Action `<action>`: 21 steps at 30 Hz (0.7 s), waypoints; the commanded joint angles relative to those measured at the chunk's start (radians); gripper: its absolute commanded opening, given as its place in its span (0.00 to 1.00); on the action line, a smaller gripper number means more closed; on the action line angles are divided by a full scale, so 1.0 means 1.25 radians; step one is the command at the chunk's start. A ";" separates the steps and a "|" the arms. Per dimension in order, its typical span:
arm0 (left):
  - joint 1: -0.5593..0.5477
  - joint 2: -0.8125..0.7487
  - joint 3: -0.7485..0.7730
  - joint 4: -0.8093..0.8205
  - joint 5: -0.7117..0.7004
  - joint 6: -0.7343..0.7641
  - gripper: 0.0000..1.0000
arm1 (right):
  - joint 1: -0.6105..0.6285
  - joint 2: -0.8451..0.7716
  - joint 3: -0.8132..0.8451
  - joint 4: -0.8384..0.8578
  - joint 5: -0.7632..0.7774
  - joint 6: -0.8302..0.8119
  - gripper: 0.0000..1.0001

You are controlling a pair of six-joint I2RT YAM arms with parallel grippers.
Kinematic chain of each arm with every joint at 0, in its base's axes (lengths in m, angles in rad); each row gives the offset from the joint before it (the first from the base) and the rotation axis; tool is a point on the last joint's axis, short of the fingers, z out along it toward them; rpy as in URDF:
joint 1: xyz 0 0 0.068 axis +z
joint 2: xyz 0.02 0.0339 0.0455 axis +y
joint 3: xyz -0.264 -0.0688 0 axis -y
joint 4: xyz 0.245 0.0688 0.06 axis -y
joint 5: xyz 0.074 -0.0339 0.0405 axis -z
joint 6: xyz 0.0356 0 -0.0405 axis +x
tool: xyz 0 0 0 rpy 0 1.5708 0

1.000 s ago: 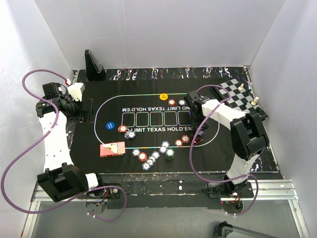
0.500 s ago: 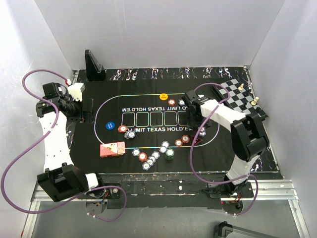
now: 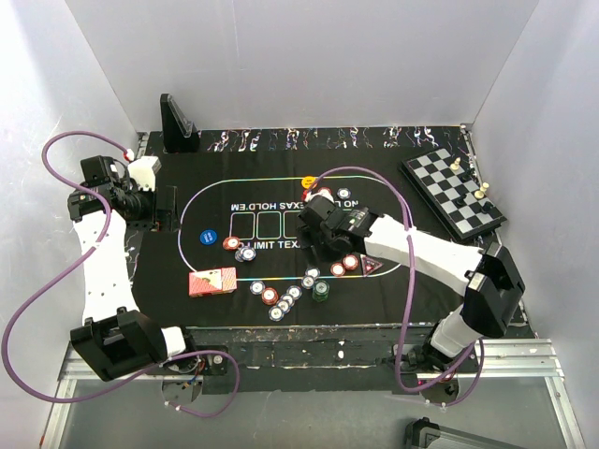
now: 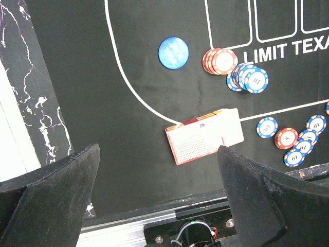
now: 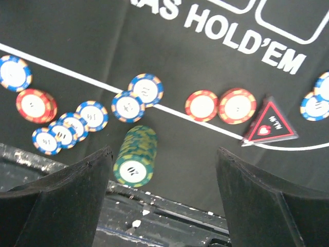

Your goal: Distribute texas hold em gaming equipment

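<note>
Right hand (image 5: 163, 154) spread wide, empty, above the green chip stack (image 5: 135, 162) by the surface's near edge; looks light, slick, leaning, so I'd pinch its sides low.

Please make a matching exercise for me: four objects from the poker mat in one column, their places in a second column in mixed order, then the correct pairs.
Objects
A. yellow button
B. blue disc
C. card deck
D. triangular marker

Places
1. lying across the white line, near left
2. beside two red chips, near right
3. on the oval's far side, middle
4. inside the oval's left end

Pairs: A-3, B-4, C-1, D-2
</note>
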 commanded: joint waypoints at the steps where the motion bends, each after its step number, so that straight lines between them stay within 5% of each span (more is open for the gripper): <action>1: 0.004 -0.014 0.018 0.002 0.022 -0.008 1.00 | 0.043 0.004 -0.005 0.000 -0.041 0.019 0.88; 12: 0.002 -0.014 0.024 0.000 0.022 -0.010 1.00 | 0.084 0.062 -0.038 0.018 -0.058 0.026 0.90; 21: 0.004 -0.010 0.022 0.002 0.017 -0.007 1.00 | 0.090 0.074 -0.082 0.043 -0.078 0.041 0.79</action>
